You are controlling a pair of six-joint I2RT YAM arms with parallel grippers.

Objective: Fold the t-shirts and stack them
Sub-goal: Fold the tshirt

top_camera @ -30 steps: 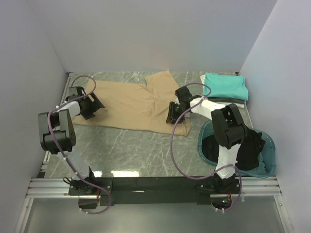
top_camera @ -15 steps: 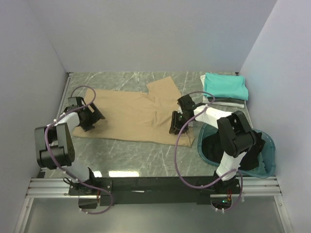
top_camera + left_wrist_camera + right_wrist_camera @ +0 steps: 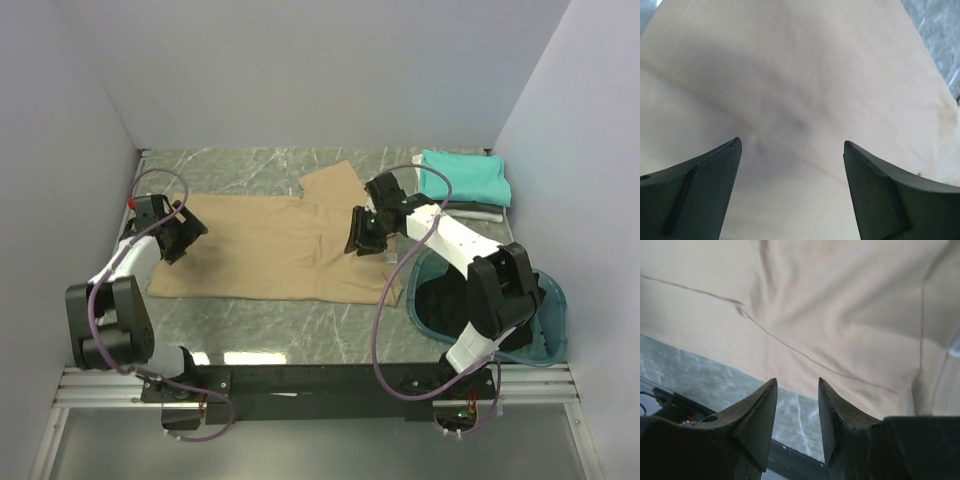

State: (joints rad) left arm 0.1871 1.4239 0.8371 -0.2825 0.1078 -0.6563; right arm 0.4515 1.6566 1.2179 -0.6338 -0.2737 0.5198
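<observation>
A tan t-shirt (image 3: 270,245) lies spread flat across the marble table, one sleeve pointing to the far wall. My left gripper (image 3: 188,232) hovers over its left end, jaws wide open with only tan cloth (image 3: 790,75) below and nothing between the fingers (image 3: 705,185). My right gripper (image 3: 358,238) hangs over the shirt's right part, jaws partly open. Through the gap I see the shirt's hem (image 3: 815,305) and bare table (image 3: 795,415), nothing held. A folded teal t-shirt (image 3: 465,178) tops a small stack at the far right, with grey and white layers (image 3: 470,208) under it.
A round teal basin (image 3: 555,290) stands at the near right with black cloth (image 3: 500,300) in it, under the right arm. Grey walls close in on the left, back and right. A metal rail (image 3: 320,378) runs along the near edge.
The tan shirt has slid toward the near edge and lies flatter. The left gripper has shifted outward over the left end. The right gripper dipped nearer, then drew back.
</observation>
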